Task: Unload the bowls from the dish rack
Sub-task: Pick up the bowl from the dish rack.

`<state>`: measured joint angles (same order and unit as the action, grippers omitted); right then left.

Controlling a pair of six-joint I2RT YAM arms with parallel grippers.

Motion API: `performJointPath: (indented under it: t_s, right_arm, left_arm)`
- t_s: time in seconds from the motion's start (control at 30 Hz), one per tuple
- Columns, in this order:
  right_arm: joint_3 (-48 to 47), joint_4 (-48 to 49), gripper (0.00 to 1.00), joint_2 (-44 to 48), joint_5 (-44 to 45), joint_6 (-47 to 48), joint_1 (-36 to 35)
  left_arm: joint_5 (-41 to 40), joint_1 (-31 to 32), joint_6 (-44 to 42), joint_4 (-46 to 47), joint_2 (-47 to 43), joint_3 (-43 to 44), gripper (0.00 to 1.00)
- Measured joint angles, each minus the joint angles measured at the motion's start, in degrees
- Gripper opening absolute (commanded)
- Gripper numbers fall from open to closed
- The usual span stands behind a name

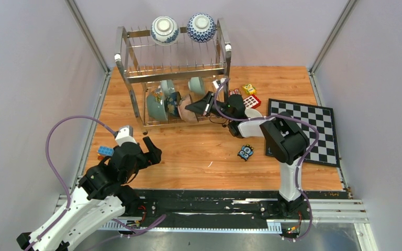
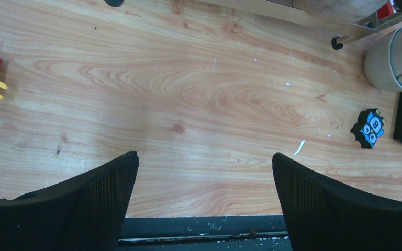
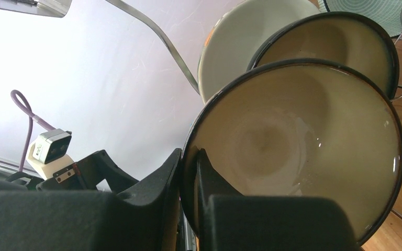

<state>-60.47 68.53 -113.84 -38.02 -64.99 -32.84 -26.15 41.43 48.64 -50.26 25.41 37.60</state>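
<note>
the right claw (image 3: 188, 170) pinched the rim of a brown bowl (image 3: 293, 157), with more bowls (image 3: 330, 47) behind it in the rack (image 1: 174, 73). the left claw (image 2: 204, 162) was spread wide above the tabletop (image 2: 188, 94). no bowl looked out yet; nearly all was left.

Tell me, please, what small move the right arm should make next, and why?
Probably ease the brown bowl up and out of the rack. The right fingers are shut on its rim, and other bowls lean close behind it, so a slow pull seems safest.
</note>
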Motion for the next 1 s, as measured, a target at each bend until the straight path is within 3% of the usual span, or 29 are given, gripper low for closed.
performJointPath:
  t_s: [0.43, 0.83, 1.0]
  right_arm:
    - [3.37, -0.66, 0.03, 2.84, 0.76, -0.76, 0.44]
    - [5.57, 4.44, 0.03, 2.89, 0.92, -6.19, 0.48]
    - [5.57, 1.62, 0.03, 4.04, 0.46, -5.07, 0.48]
  left_arm:
    - [-0.63, 0.00, -0.02, 0.00, 0.00, 0.00, 1.00]
    - [-1.01, 0.00, -0.02, 0.02, 0.00, 0.00, 1.00]
    - [-1.07, 0.00, -0.04, 0.02, 0.00, 0.00, 1.00]
